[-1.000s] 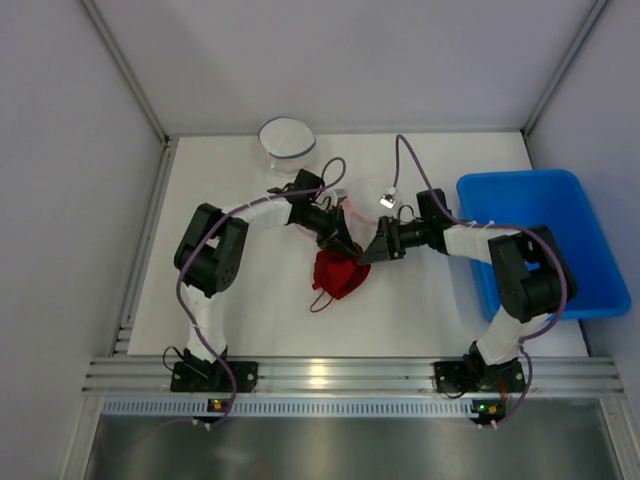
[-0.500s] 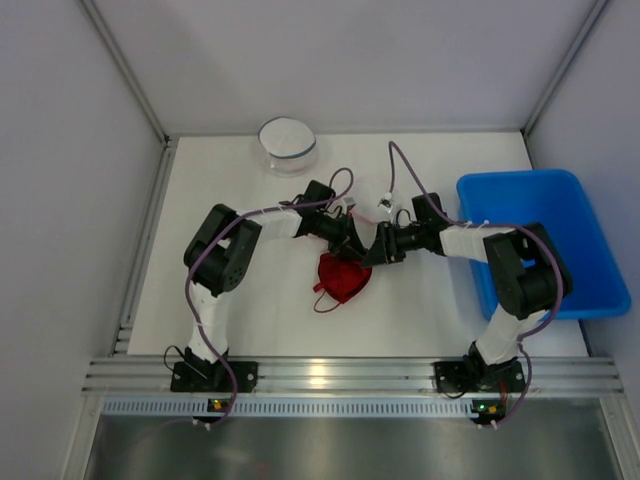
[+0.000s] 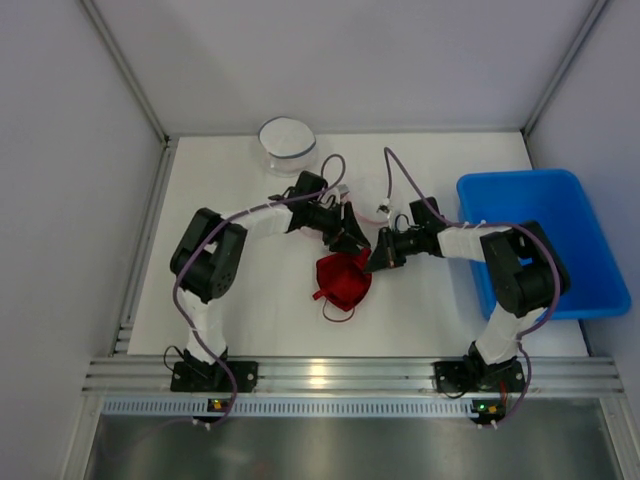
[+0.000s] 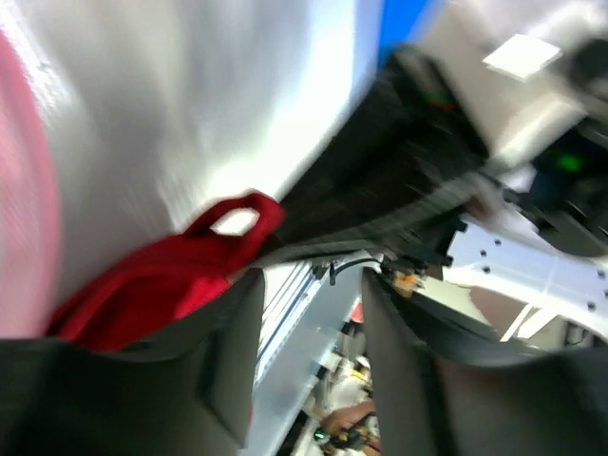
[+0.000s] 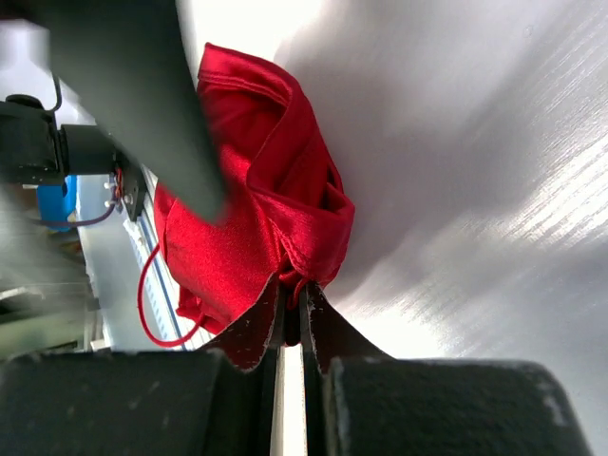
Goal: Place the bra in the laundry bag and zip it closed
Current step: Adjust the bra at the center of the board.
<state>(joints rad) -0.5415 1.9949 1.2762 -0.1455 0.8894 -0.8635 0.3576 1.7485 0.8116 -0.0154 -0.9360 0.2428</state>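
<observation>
My left arm rises from its base at 7 o'clock on the worktop (image 3: 250, 310) and folds at the elbow. Its forearm runs toward 3 o'clock, low over the surface. My left gripper (image 3: 352, 240) ends at the 12 o'clock edge of the bra (image 3: 343, 281), pointing down toward it. From the left wrist, my two fingers (image 4: 218, 380) stand apart with open space between them. The red cloth shows past the left finger, one strap loop sticking up, but that view is blurred and I cannot tell whether I touch the fabric.

My right arm rises from 5 o'clock and bends at the elbow beside the blue bin (image 3: 540, 240). Its forearm stretches toward 9 o'clock. My right gripper (image 3: 379, 261) meets the bra at its 1 o'clock corner. From the right wrist, the fingertips (image 5: 252, 328) are pressed together, pinching a fold of the red satin at their very tips.

The bra lies bunched near the middle of the worktop, a thin strap curling out at its 6 o'clock side. The round white laundry bag (image 3: 287, 143) sits at 11 o'clock near the back wall, well apart from the bra.
</observation>
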